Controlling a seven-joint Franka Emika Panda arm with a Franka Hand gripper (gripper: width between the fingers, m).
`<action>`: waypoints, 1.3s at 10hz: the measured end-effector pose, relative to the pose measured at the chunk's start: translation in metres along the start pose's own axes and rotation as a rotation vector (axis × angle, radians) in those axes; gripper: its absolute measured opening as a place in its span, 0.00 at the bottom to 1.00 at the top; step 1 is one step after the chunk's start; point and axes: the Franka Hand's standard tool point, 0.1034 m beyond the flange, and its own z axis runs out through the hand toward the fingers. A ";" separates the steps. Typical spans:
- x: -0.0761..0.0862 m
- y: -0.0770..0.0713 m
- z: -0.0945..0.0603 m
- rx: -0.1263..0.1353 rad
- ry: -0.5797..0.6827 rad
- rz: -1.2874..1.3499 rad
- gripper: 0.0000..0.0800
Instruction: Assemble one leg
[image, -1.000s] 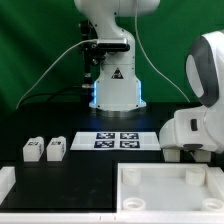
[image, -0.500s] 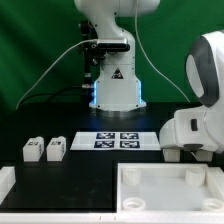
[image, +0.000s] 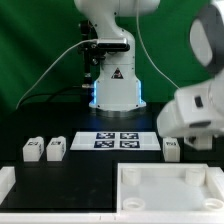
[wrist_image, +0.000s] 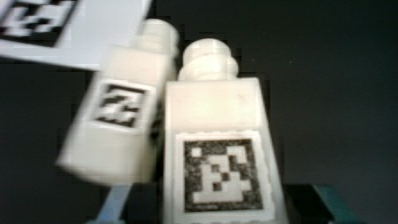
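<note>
At the exterior view's left, two small white tagged plastic pegs (image: 55, 150) stand on the black table (image: 90, 172). The flat white marker board (image: 115, 140) lies mid-table. Right of it stands the leg (image: 171, 148), a white tagged block, just below my end effector (image: 192, 140); whether that is wide or narrow I cannot tell.

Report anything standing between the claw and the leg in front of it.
Nothing visible does. The nearer leg fills the wrist view unblocked; a second leg stands close beside it, and the marker board lies behind.

the arm (image: 200, 105) has risen, uncovering a leg (image: 171, 149).
</note>
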 end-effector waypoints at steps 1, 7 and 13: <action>-0.001 0.013 -0.027 0.010 0.028 0.000 0.37; -0.010 0.036 -0.094 0.091 0.662 0.085 0.37; 0.028 0.044 -0.168 0.036 1.400 0.000 0.37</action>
